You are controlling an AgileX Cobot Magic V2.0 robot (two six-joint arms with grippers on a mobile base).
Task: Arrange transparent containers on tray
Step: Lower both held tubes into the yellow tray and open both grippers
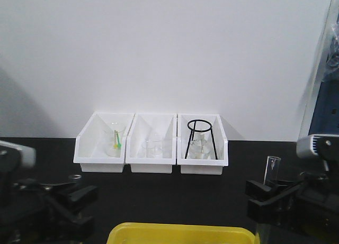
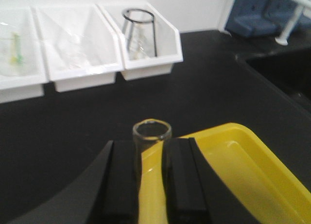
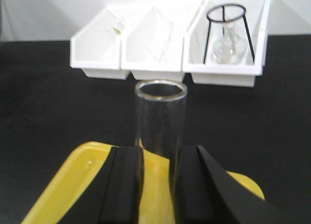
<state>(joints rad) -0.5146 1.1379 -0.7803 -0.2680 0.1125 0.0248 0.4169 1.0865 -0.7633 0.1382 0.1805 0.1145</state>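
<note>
two test tubes are in my grip, one per arm: my left gripper [image 2: 151, 185] is closed around the left test tube [image 2: 151, 136] and my right gripper [image 3: 160, 185] around the right test tube [image 3: 160, 119], both upright above the yellow tray [image 1: 183, 234]. the wrist views show the pads pinching the glass over the tray, while the front view shows this too, with the three white bins [image 1: 152, 143] in a row on the black worktop [image 1: 175, 196].

I see a plain white wall [image 1: 169, 48] at the back, bright and evenly lit. In front of it is a flat black surface [image 1: 159, 196]. Three white bins [image 1: 152, 143] sit in a row on it, against the wall.
</note>
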